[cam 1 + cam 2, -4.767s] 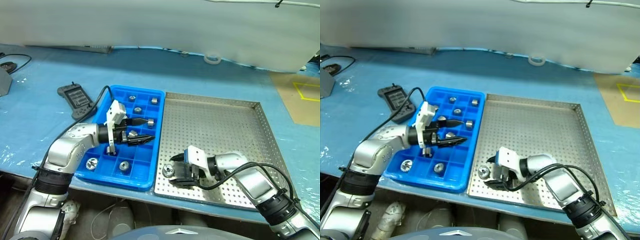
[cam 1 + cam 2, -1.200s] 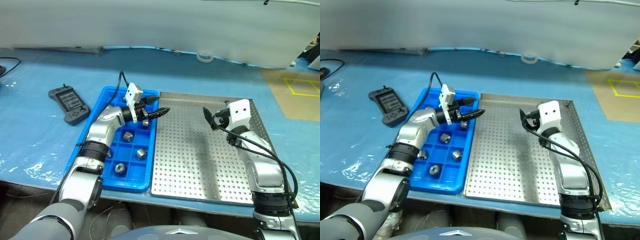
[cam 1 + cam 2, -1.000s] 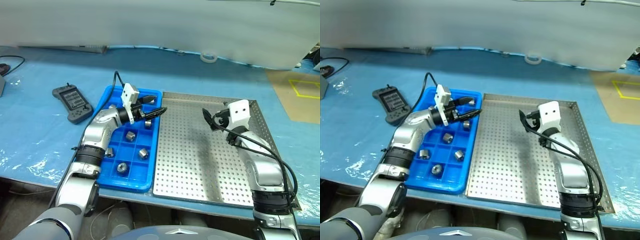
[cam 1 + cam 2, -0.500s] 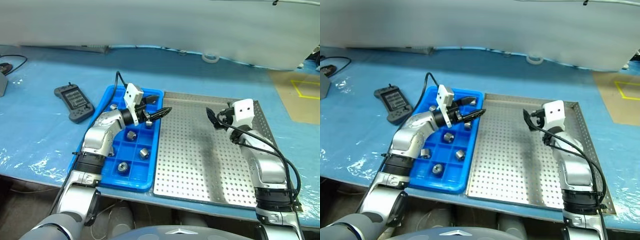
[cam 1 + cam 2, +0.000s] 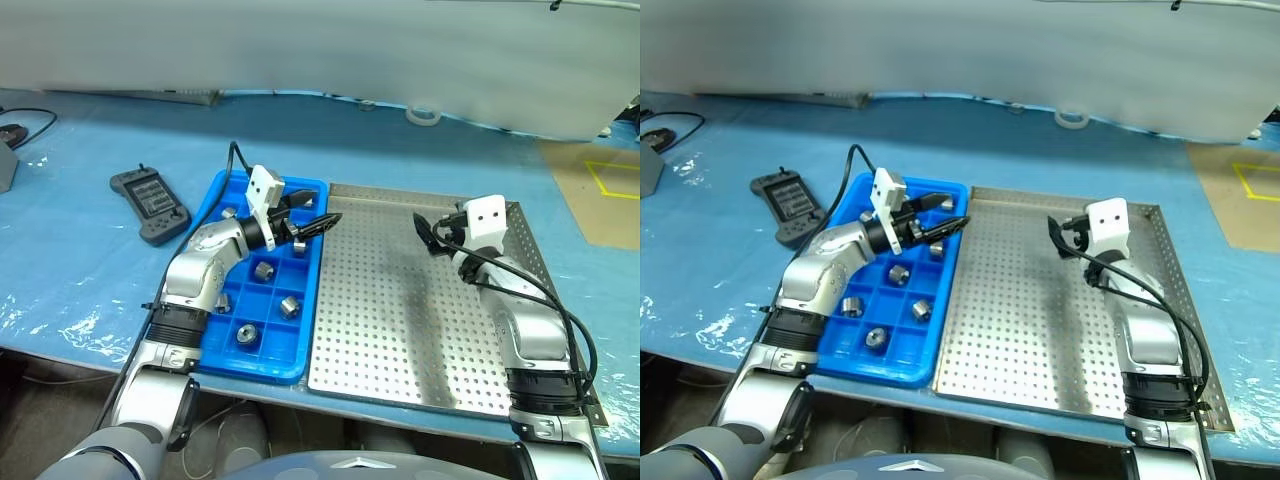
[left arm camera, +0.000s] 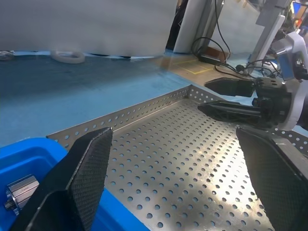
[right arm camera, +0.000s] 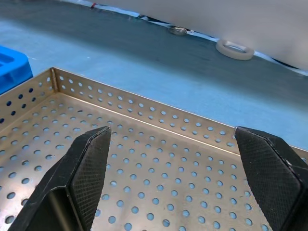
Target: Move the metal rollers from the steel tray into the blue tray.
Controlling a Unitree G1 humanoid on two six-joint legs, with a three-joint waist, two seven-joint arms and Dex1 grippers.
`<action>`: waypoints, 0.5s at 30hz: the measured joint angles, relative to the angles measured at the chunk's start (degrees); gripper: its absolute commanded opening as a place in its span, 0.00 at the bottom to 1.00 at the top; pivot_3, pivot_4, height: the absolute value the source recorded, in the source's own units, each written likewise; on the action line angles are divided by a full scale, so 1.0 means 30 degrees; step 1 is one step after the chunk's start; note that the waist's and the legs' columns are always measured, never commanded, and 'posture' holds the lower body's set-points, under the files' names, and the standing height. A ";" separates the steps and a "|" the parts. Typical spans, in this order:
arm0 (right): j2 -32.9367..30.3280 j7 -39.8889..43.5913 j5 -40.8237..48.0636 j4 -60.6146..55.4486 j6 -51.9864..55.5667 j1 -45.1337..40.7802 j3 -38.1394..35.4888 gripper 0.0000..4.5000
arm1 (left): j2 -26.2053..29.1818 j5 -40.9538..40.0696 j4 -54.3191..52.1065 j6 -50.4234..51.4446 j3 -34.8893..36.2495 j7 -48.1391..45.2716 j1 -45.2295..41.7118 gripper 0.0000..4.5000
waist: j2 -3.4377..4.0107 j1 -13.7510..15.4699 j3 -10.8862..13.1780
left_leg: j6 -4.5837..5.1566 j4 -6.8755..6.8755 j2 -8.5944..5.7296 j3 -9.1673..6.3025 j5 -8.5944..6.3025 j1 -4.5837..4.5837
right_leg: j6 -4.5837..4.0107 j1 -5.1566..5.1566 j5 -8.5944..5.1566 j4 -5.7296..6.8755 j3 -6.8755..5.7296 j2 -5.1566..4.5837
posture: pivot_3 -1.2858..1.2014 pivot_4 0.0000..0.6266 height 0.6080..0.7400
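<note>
The blue tray lies left of the steel tray, touching it. Several metal rollers sit in the blue tray's compartments, one also seen as a roller in the left wrist view. My left gripper hovers open over the blue tray's far right corner, pointing across the steel tray. My right gripper hangs open above the steel tray's far part, fingers pointing toward its far edge. Nothing sits between either pair of fingers. The right gripper is side-on to the left wrist camera.
A black handheld remote lies on the blue table cover left of the blue tray. A white tape ring rests beyond the steel tray by a pale sheet. A tan patch with yellow tape is at the far right.
Since the oldest frames both arms rose and swung toward the trays' far end. The roller beside the right gripper at the steel tray's near left corner is gone from there. Over the last second, my right gripper moved slowly.
</note>
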 measured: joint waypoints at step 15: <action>0.0019 -0.0316 -0.0019 -0.0733 0.0342 0.0619 -0.0053 0.96 | -0.0357 0.0078 0.1798 -0.1250 -0.0141 -0.0707 -0.0134 0.96 | 0.0001 -0.0067 0.0000 | 0.0000 0.0001 0.0002 0.0002 0.0000 0.0004 | 0.0002 0.0002 0.0001 -0.0003 0.0003 0.0002 | 0.45 0.24 1.00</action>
